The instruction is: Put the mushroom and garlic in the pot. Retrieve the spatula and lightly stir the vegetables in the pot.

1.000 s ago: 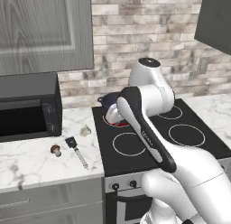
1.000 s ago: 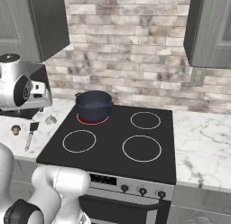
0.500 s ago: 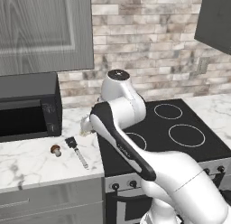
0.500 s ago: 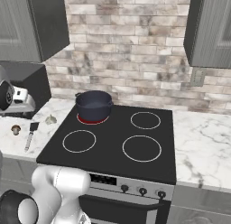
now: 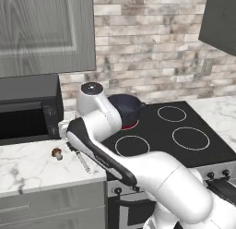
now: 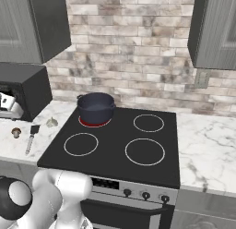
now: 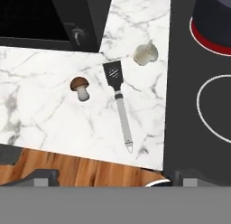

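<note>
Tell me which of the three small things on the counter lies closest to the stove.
The garlic: the pale lumpy bulb sits by the cooktop's edge, near the pot. The spatula lies farther out, and the brown-capped mushroom farthest.

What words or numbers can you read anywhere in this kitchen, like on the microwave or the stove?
None: no readable word, number or brand shows.
The microwave front is dark, with nothing readable on it.
The stove knobs carry no marks that can be made out.
The pot, spatula, mushroom and garlic have no labels.
</note>
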Robot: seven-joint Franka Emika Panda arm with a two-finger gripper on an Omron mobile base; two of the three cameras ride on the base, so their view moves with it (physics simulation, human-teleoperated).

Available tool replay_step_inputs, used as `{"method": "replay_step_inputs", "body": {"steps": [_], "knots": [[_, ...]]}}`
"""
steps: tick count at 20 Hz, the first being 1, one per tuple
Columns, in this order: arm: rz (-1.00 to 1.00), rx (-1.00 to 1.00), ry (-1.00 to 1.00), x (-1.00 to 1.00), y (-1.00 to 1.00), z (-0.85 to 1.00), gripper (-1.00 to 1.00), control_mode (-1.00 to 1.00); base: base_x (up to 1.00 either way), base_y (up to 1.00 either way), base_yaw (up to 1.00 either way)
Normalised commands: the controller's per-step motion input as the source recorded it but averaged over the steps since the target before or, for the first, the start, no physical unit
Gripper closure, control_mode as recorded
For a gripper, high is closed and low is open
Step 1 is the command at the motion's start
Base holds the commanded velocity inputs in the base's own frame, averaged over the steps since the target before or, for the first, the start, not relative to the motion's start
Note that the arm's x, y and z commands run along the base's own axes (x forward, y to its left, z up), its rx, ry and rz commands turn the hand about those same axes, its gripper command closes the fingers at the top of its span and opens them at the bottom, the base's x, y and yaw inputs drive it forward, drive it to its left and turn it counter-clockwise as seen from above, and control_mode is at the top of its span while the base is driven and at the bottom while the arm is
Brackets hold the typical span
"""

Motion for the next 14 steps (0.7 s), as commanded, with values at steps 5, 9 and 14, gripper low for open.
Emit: {"method": "replay_step_inputs", "body": {"steps": [5, 9, 14], "knots": [[-0.1, 0.0, 0.02, 0.31, 0.49, -0.34, -1.0, -1.0, 0.0, 0.0, 0.0], [-0.04, 0.0, 0.14, 0.36, 0.44, -0.38, -1.0, -1.0, 0.0, 0.0, 0.0], [-0.02, 0.0, 0.22, 0.39, 0.31, -0.39, -1.0, -1.0, 0.0, 0.0, 0.0]]}}
